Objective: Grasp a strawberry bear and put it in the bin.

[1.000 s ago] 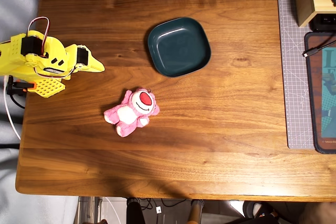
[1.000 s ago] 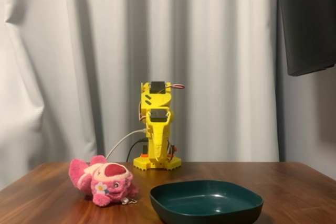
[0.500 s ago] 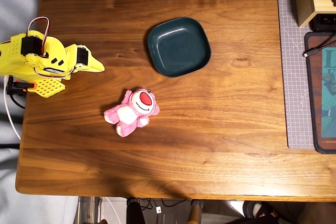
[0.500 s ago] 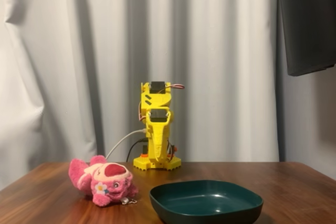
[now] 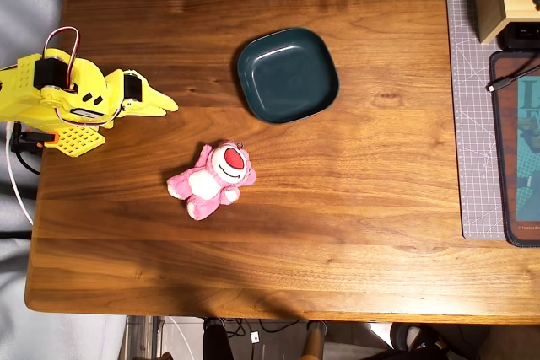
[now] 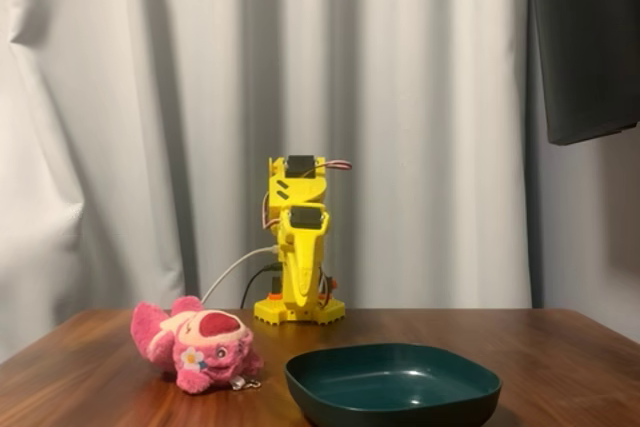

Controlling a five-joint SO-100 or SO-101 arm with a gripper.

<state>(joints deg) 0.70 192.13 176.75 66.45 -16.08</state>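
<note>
1. Pink strawberry bear (image 5: 213, 180) lies on its back at centre-left of the overhead view, bare wooden worktop (image 5: 337, 208) all around it.
2. Teal bin (image 5: 287, 74) sits near it at upper centre, apart, well clear of every worktop edge.
3. Yellow fingers (image 5: 167, 106) at the left edge hold nothing; their opening cannot be judged.

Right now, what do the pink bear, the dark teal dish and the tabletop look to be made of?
The pink plush bear looks like soft fuzzy fabric. The glossy dark teal dish catches highlights like glazed ceramic, possibly plastic. The brown table shows wood grain with a smooth satin finish, solid or veneer.
</note>
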